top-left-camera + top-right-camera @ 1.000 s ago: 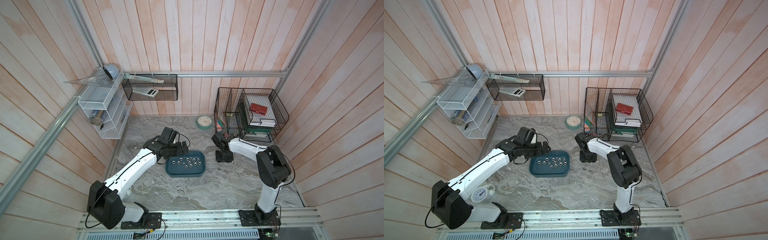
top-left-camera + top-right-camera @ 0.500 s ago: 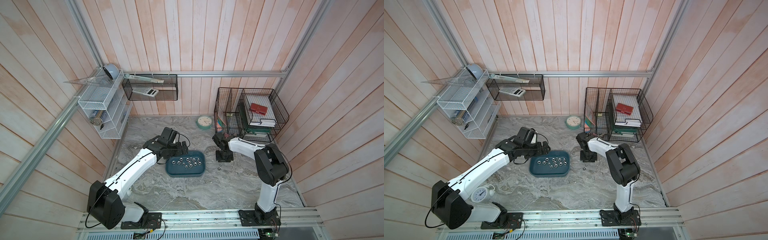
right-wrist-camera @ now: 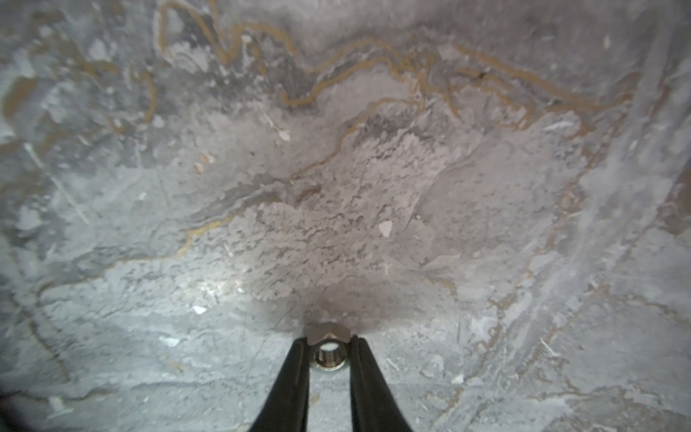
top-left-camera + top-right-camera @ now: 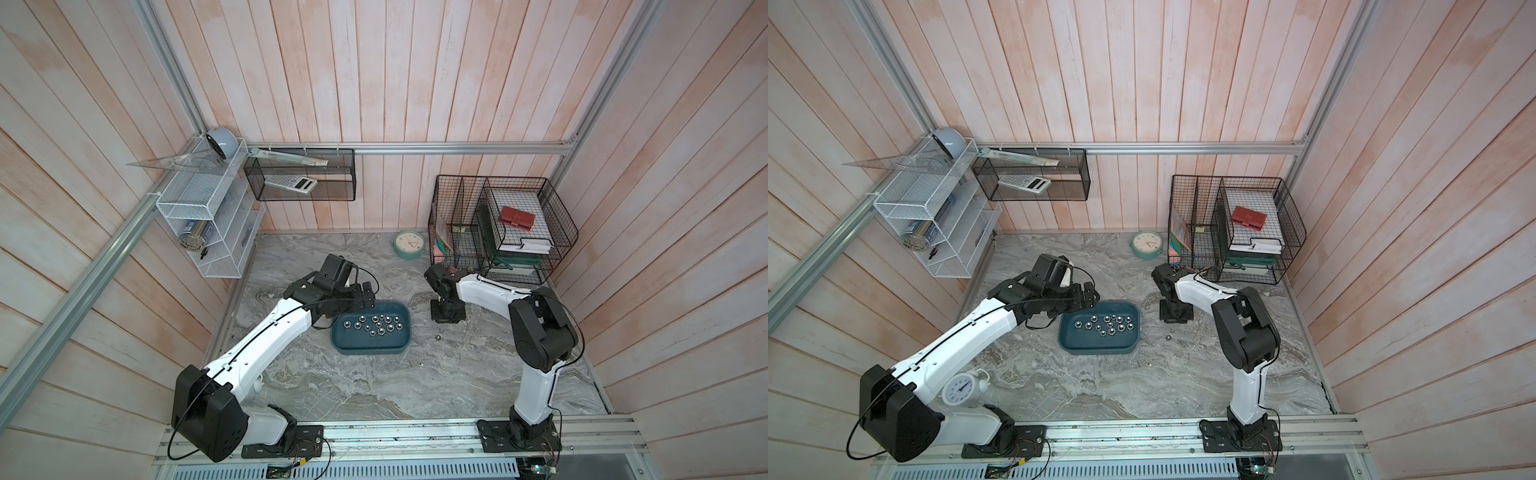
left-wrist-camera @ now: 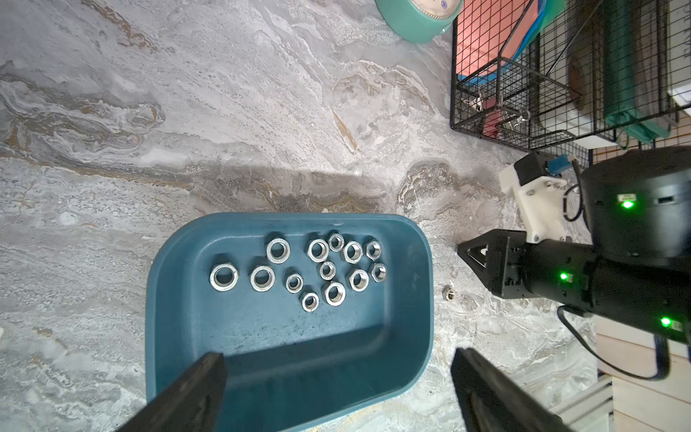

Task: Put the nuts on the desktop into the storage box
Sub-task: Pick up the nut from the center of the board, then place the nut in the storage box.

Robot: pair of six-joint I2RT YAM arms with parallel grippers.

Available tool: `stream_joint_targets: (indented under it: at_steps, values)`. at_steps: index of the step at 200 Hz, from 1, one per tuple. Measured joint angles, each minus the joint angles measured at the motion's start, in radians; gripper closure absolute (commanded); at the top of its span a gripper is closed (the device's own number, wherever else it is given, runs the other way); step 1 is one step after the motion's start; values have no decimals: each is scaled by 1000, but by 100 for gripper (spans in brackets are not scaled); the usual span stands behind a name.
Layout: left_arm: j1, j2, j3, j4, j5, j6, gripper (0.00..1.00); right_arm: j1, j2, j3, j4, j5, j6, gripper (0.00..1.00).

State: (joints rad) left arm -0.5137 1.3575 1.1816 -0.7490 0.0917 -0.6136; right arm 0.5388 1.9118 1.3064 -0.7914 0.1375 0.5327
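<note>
Nut (image 3: 329, 351) of shiny silver metal, small, hexagonal, with a threaded bore, sits pinched between the black fingers of the right gripper (image 3: 329, 342), seemingly touching the grey marble-patterned desktop (image 3: 374, 187). Thirteen similar nuts (image 5: 328, 270) lie in the shallow dark teal plastic storage box (image 5: 164, 299); a loose nut (image 5: 448, 293) rests beside it. The left gripper (image 5: 336, 359) hovers at the box's edge, jaws wide apart.

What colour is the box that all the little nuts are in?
The box is dark teal-blue. The left wrist view shows it best.
</note>
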Motion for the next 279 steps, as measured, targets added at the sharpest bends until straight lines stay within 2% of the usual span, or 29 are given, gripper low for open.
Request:
stream_joint_targets:
  at_steps: [108,199,246,279]
  values:
    - [24,-189,-99,-41,-90,-57,0,223,18,369,-106,44,-61,79]
    - [36,-363,-175,-135,-163,-110,0,375,251,602,-132,-13,-116,79]
    - [40,-417,-186,-187,-188,-118,0,407,346,700,-144,-46,-128,79]
    - [43,-439,-192,-208,-204,-125,0,410,386,713,-153,-57,-140,79]
